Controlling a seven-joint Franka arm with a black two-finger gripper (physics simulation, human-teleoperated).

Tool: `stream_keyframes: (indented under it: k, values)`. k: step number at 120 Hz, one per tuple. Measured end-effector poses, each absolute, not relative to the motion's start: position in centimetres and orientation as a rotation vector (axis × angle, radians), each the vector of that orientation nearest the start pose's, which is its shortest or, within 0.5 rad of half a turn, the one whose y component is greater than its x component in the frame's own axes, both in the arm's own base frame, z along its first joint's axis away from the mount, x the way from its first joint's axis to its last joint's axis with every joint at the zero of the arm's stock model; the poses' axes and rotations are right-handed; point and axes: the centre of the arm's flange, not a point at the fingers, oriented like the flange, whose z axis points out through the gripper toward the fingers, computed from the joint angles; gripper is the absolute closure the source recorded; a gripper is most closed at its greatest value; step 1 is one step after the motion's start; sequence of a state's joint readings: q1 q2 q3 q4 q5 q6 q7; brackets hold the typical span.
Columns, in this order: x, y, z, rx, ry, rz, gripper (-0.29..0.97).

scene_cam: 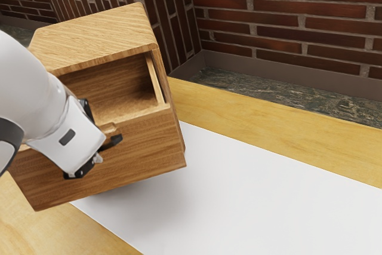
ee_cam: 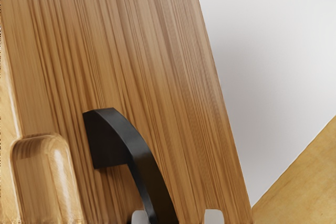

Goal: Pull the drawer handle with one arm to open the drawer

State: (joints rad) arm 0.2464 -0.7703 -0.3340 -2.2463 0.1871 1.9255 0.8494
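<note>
A light wooden cabinet (scene_cam: 89, 37) stands at the exterior view's left, on the table. Its drawer is pulled well out, and the hollow inside (scene_cam: 113, 91) shows from above. The drawer front (scene_cam: 128, 147) (ee_cam: 115, 51) faces the white mat. A black curved handle (scene_cam: 110, 128) (ee_cam: 42, 177) sticks out of the front. My gripper (scene_cam: 107, 143) is right at that handle, against the drawer front, with the white hand (scene_cam: 68, 138) coming in from the left.
The cabinet stands partly on a white mat (scene_cam: 250, 195) (ee_cam: 273, 66) that covers the wooden table (scene_cam: 280, 123) (ee_cam: 310, 187). A brick wall (scene_cam: 286, 16) and a dark stone floor strip (scene_cam: 286, 91) lie behind the table.
</note>
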Motion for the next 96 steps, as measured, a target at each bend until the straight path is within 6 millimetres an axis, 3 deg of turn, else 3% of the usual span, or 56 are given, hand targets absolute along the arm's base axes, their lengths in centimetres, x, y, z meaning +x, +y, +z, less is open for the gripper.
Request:
stream_keyframes:
  k: [35, 78, 96]
  values:
    - [34.6, -6.6, 65.8, -2.336, 1.130, -0.259, 0.77]
    - [34.6, -6.6, 65.4, -2.362, 1.112, -0.239, 0.61]
    - [34.6, -7.8, 65.2, -2.336, 1.121, -0.228, 0.63]
